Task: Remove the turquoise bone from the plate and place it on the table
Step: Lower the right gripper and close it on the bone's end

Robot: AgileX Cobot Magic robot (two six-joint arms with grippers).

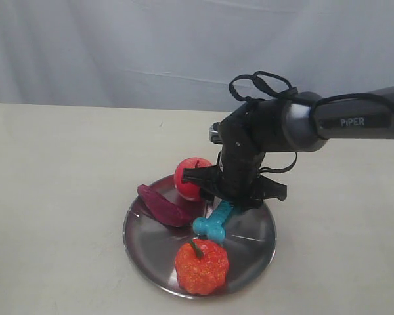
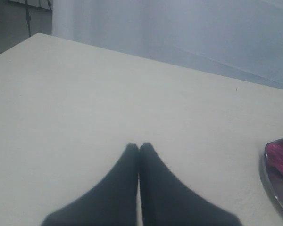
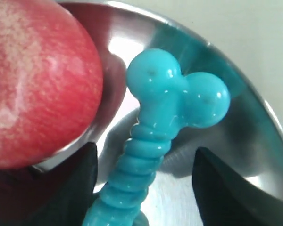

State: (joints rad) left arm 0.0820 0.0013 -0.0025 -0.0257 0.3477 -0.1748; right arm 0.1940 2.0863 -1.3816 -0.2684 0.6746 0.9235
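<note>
One word can be read — "PIPER", in white letters on the right arm (image 1: 354,121).

Exterior looks down obliquely; all three views share the plate (image 1: 249,244).

The bone (image 1: 214,224) is turquoise and ribbed, the apple (image 1: 187,177) streaked red, the plate (image 1: 251,244) silver, the table (image 1: 52,197) cream.

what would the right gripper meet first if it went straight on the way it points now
Probably the turquoise bone: its ribbed shaft lies between the open fingers of the right gripper, the plate behind it; depth is unclear.
</note>
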